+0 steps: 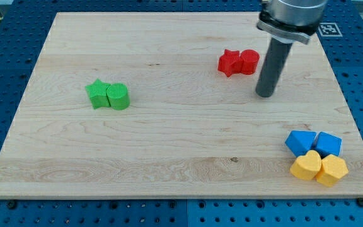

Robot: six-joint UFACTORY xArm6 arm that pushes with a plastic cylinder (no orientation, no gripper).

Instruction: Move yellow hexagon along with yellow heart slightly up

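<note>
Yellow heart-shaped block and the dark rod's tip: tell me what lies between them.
In the camera view, mostly bare wooden board. The blue blocks sit just above the yellow heart-shaped block, near the line to my tip.

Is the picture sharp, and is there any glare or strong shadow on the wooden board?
Camera view: evenly lit and sharp; no glare on the board; only faint, soft shadows under my tip and the blocks; wood grain shows clearly.
</note>
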